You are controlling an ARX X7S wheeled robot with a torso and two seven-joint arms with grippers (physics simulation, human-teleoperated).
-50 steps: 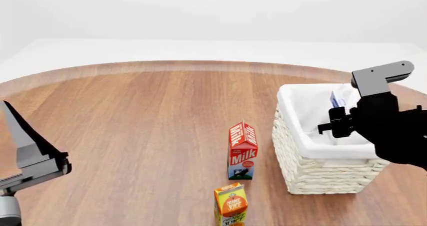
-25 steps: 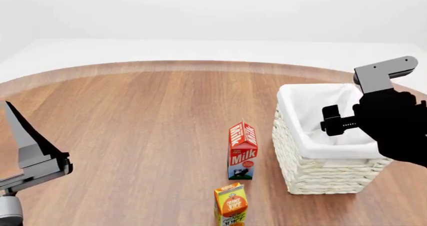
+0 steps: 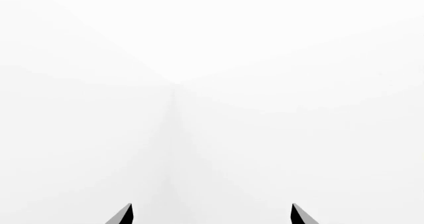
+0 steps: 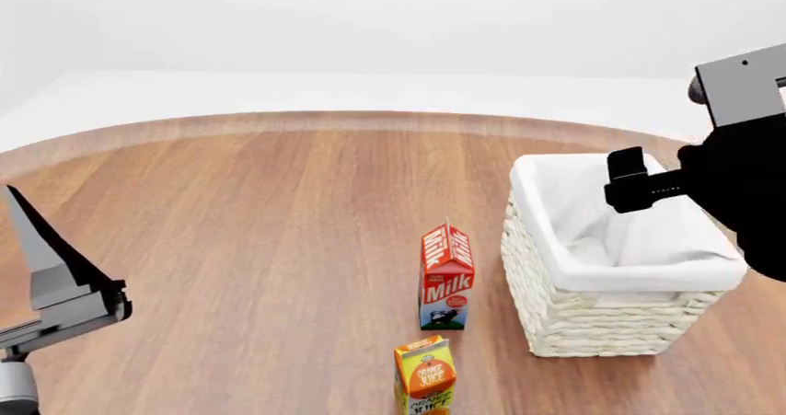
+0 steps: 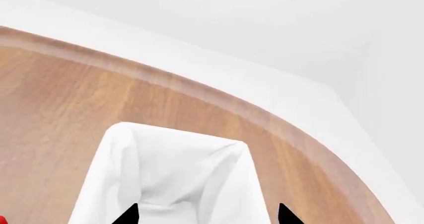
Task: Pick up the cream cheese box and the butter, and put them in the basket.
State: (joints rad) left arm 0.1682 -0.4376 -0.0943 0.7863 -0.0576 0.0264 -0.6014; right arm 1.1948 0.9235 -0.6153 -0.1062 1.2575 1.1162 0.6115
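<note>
The white wicker basket (image 4: 536,297) stands at the right of the wooden table, its cloth lining folded over the rim. My right gripper (image 4: 629,183) hangs above the basket's far right side, open and empty. In the right wrist view its dark fingertips (image 5: 130,215) stand wide apart over the lining (image 5: 174,170). My left gripper (image 4: 43,254) is low at the left, and in its wrist view (image 3: 212,216) it is open against blank white. The cream cheese box and the butter are not in view; the basket's inside shows only white cloth.
A red-and-white milk carton (image 4: 446,277) stands just left of the basket. An orange juice carton (image 4: 425,375) stands in front of it near the view's lower edge. The round table's far edge (image 4: 368,119) curves behind.
A second ago my right gripper held a small white-and-blue box over the basket. The box is now gone from the jaws, and the gripper has risen up and to the right. The left arm is still.
</note>
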